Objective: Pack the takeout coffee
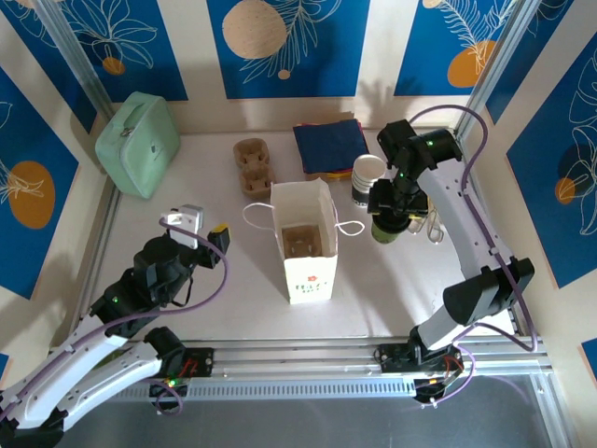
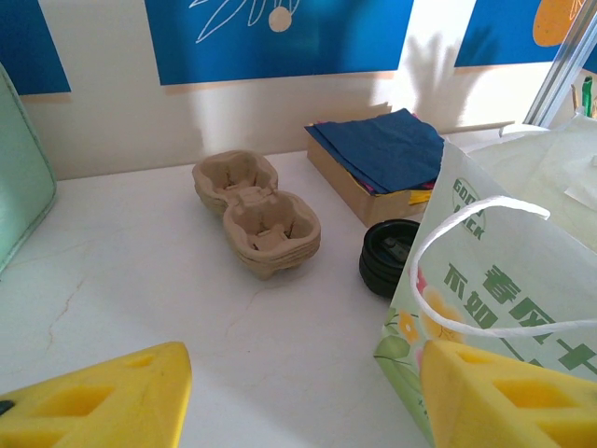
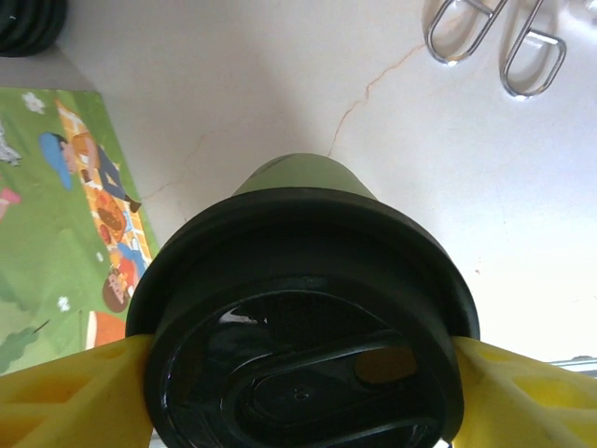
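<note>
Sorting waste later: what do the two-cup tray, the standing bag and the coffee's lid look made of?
Two-cup tray: likely moulded paper pulp, matte tan, soft pressed shapes. Bag: probably thin paper, white, printed, creased, cord handles. Coffee's lid: black plastic, glossy, with moulded ridges and reflections.

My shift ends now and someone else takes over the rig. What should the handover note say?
Left gripper: open, empty, above the table left of the paper bag.
Right gripper: shut on the takeout coffee, just right of the bag.
Done: the coffee is lidded and gripped; the bag stands open with a cardboard carrier inside.
Left: bring the coffee over the bag's mouth, lower it in, release.
</note>
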`<control>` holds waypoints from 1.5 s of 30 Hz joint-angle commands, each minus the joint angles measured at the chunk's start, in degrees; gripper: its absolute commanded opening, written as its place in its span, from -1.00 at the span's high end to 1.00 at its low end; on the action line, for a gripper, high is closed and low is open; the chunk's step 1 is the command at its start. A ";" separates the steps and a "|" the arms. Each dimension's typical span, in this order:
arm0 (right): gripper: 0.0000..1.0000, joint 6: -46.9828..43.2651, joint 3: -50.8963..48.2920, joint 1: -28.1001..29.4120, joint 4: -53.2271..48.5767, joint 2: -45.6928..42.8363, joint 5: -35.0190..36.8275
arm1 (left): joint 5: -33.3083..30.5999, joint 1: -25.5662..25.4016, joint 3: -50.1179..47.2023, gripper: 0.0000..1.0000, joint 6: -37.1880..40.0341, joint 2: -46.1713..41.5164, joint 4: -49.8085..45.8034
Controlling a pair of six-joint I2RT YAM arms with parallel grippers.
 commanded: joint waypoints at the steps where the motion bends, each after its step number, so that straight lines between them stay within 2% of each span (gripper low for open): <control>1: -0.47 2.48 4.89 1.88 -6.95 -1.30 3.28 | -0.02 -0.02 0.80 -0.32 1.45 0.50 0.32; 9: -0.47 3.61 15.41 6.08 -10.75 -0.48 4.62 | 2.00 0.04 1.02 -0.29 1.67 1.96 0.94; 20: -0.44 3.19 27.20 10.91 -10.84 -0.15 1.55 | 10.83 -0.25 0.47 -0.24 1.34 5.83 3.39; 27: -0.39 5.18 36.16 18.87 -10.75 1.50 -0.58 | 11.66 -0.69 -0.43 -0.24 1.31 7.59 5.44; 36: -0.40 8.72 32.91 29.64 -10.76 4.12 0.03 | 11.59 -1.68 -1.70 -0.24 0.58 9.66 7.12; 45: -0.41 11.58 28.33 32.83 -10.75 6.66 0.64 | 12.54 -3.51 -3.28 -0.23 0.68 10.63 9.67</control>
